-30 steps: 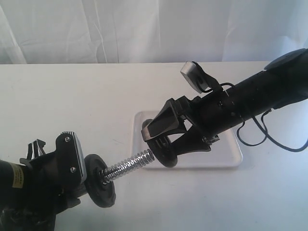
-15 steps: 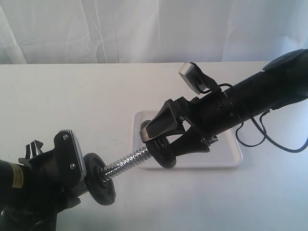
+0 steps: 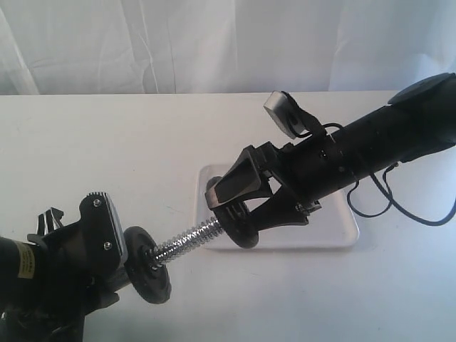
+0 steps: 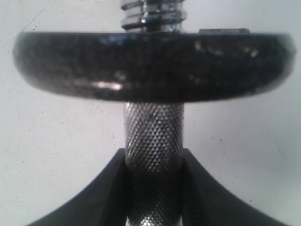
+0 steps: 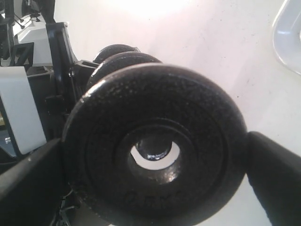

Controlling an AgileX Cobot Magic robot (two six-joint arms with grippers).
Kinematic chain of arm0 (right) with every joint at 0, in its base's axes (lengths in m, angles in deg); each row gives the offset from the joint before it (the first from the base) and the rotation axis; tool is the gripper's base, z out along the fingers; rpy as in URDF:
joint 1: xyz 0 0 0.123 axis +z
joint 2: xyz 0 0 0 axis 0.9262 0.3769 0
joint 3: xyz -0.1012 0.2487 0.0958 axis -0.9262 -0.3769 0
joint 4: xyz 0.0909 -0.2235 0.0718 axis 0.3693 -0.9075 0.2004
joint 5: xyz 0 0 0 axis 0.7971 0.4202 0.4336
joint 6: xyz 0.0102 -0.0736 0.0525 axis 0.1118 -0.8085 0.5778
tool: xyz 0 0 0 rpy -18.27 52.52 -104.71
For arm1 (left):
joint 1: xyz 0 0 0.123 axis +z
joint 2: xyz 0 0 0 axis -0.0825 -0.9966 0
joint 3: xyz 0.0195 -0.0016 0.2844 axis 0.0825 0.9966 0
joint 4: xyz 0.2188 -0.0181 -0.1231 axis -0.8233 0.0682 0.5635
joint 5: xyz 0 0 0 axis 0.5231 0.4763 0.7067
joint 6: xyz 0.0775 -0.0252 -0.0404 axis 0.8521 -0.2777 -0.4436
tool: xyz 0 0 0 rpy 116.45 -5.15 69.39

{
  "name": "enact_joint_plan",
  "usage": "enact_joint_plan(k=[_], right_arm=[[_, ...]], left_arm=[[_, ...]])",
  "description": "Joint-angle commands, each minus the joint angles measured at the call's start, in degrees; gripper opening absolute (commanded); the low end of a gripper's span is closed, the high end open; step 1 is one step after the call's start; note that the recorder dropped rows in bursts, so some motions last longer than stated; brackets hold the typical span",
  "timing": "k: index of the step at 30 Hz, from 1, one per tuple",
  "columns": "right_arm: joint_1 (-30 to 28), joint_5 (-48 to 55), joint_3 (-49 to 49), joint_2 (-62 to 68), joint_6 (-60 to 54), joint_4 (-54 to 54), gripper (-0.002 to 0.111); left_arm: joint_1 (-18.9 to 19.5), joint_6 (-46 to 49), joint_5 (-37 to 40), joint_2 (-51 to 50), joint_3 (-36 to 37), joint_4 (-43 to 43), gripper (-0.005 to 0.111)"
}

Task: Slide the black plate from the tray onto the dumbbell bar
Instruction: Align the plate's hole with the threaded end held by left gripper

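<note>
Holding black plate [image 3: 244, 234], right jaws slightly further onto dumbbell bar [image 3: 189, 241], left jaws clamping bar

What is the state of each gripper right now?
Left gripper: closed on the dumbbell bar.
Right gripper: closed on the black plate, held by its rim.

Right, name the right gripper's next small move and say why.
Probably push the black plate along the dumbbell bar toward the left gripper: the right gripper holds it at the threaded tip, and the bar's end shows inside its centre hole.
</note>
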Motion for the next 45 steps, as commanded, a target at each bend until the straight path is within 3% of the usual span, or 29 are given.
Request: enact_joint_plan(k=[1,45], right_arm=[[0.5,2.3,0.0,-0.5,-0.3,3.2,0.0],[5.2,2.3,0.0,4.0,0.7,4.4,0.0]], left_arm=[[-0.2,-1.0,-9.4,2.6,-1.8,1.0,0.0],[-0.2,-1.4,-12.1,2.6,-1.8,1.0,0.0]])
